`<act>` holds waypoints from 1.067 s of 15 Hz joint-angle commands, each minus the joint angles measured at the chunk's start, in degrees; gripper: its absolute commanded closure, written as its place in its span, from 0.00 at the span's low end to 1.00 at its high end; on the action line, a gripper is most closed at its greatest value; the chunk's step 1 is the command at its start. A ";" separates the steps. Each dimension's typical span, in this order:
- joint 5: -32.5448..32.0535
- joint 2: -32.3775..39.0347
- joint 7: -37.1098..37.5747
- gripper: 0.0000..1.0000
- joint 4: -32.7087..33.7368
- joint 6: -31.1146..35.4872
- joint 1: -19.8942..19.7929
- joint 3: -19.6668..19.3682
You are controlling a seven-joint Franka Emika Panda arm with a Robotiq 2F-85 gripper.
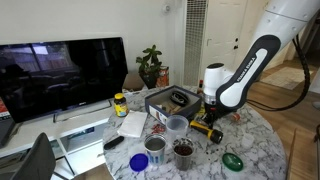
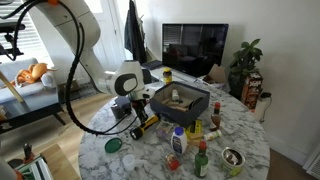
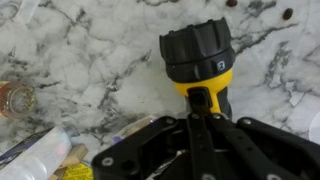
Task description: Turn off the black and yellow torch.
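Note:
The black and yellow torch (image 3: 197, 55) lies on the marble table (image 3: 80, 50), its black head pointing away from the wrist camera and its yellow body toward it. My gripper (image 3: 200, 102) is shut, its joined fingertips resting on top of the yellow body just behind the head. In both exterior views the torch (image 1: 208, 129) (image 2: 143, 127) lies well in from the table edge with the gripper (image 1: 209, 116) (image 2: 135, 113) directly above it, pointing down. Whether the torch's light is on cannot be seen.
A black tray with items (image 1: 170, 99) (image 2: 180, 100) stands mid-table. Cups (image 1: 176, 125), a yellow-lidded jar (image 1: 120, 103), a green lid (image 1: 232, 160) and several bottles (image 2: 178, 142) crowd the table. A glass (image 3: 15, 98) and a plastic bottle (image 3: 40, 155) lie left of the gripper.

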 commanded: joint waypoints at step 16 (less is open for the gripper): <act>0.24 -10.04 -15.03 0.27 -5.58 -1.90 -5.76 7.10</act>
